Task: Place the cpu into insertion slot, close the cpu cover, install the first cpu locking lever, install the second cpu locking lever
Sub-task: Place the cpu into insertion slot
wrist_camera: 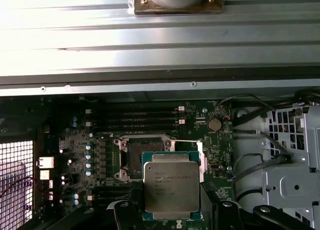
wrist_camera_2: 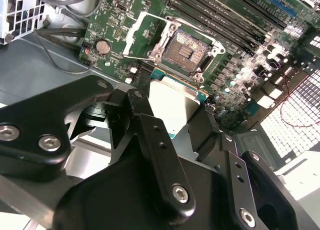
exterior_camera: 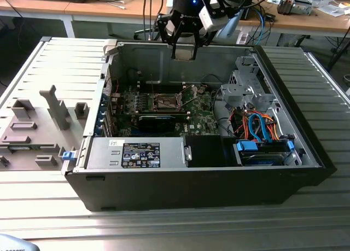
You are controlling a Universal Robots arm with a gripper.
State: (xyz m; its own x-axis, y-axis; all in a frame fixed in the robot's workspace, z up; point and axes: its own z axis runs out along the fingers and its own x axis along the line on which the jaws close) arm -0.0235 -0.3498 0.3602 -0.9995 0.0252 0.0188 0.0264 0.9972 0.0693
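My gripper hangs above the back wall of the open computer case, shut on the cpu. In both wrist views the cpu is a square chip with a silver-grey top, clamped by its edges between the black fingers. On the green motherboard below, the insertion slot lies uncovered with its dark centre showing. The cpu cover stands flipped open beside the slot. The cpu is well above the slot and apart from it.
Long black memory slots run beside the socket, and a black card lies in front of it. A silver power supply and a drive cage with orange and blue cables fill the case front and right. A grey tray sits at the exterior view's left.
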